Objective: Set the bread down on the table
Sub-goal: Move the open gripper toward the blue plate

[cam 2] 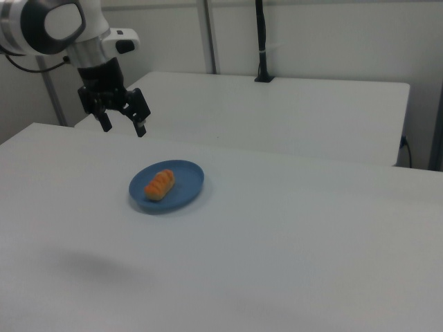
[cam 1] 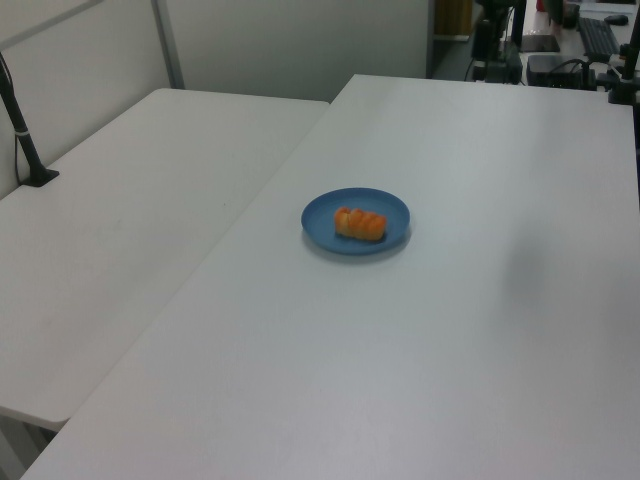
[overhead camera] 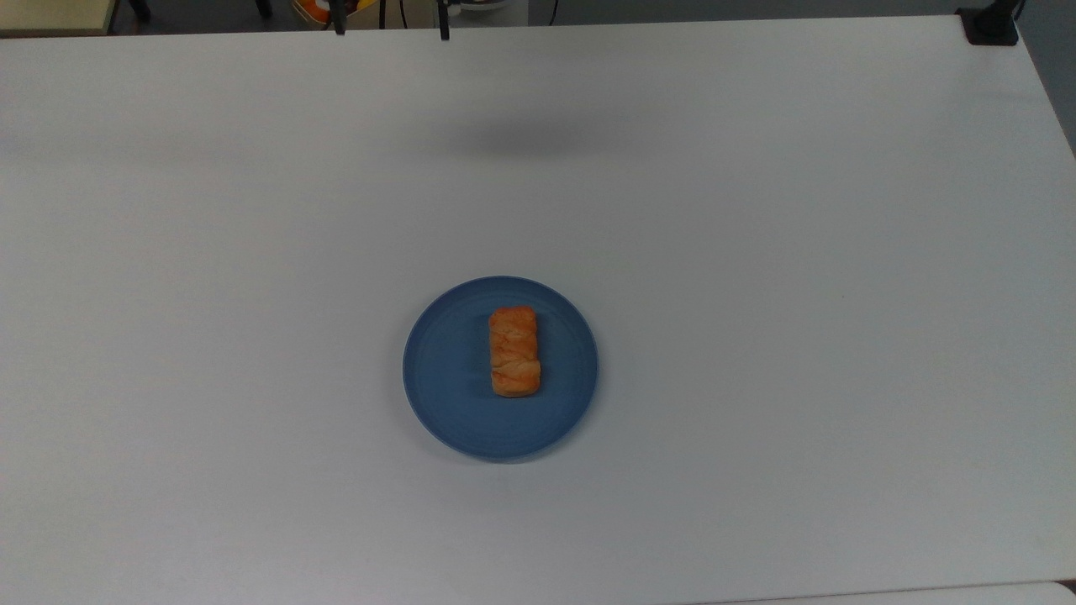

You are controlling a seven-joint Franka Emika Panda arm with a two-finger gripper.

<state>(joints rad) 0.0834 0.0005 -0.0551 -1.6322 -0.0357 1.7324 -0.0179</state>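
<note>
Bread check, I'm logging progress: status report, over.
Claw open, empty, in the air short of the plate. Bread on blue plate, untouched. Table around it bare.
</note>
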